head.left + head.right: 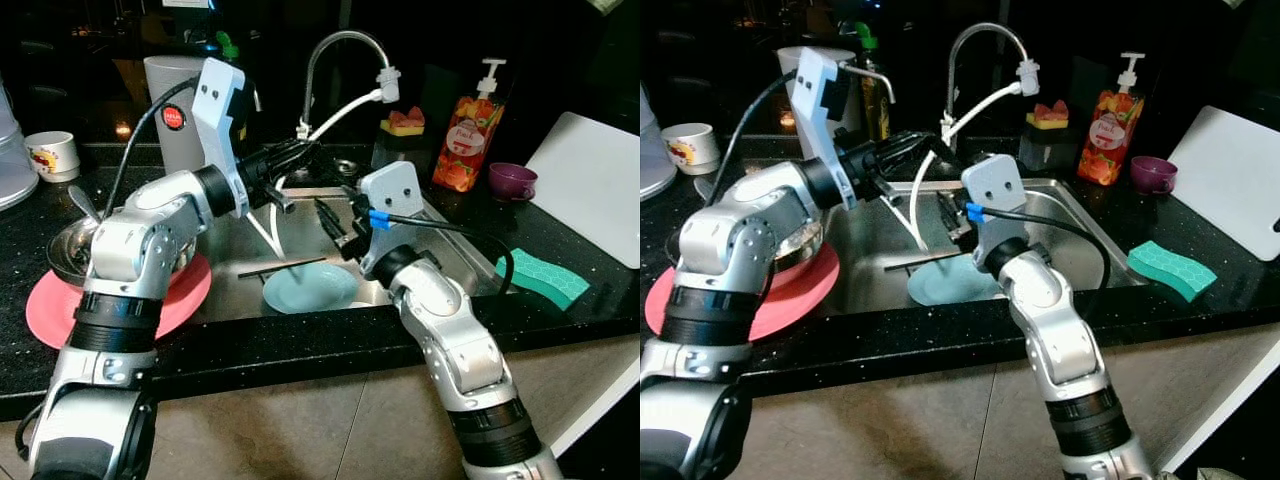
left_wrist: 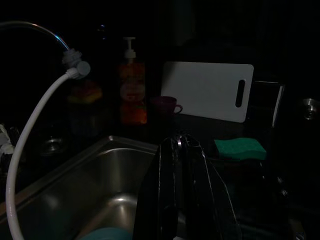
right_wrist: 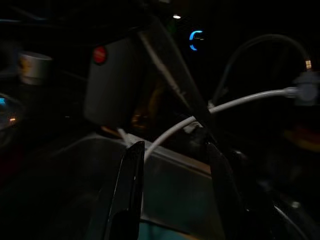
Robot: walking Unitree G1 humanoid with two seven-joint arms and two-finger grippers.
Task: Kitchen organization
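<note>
Pale blue plate [image 1: 310, 288] flat in steel sink [image 1: 455, 262], dark utensil [image 1: 282, 267] beside it.

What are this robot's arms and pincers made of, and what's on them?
Both arms are silver metal segments with black ribbed joint bands. Each wrist carries a pale grey box; the left one has round holes. A black cable runs to each box, and the right one has a blue tag. The left pincer and right pincer each have two long black fingers.
</note>
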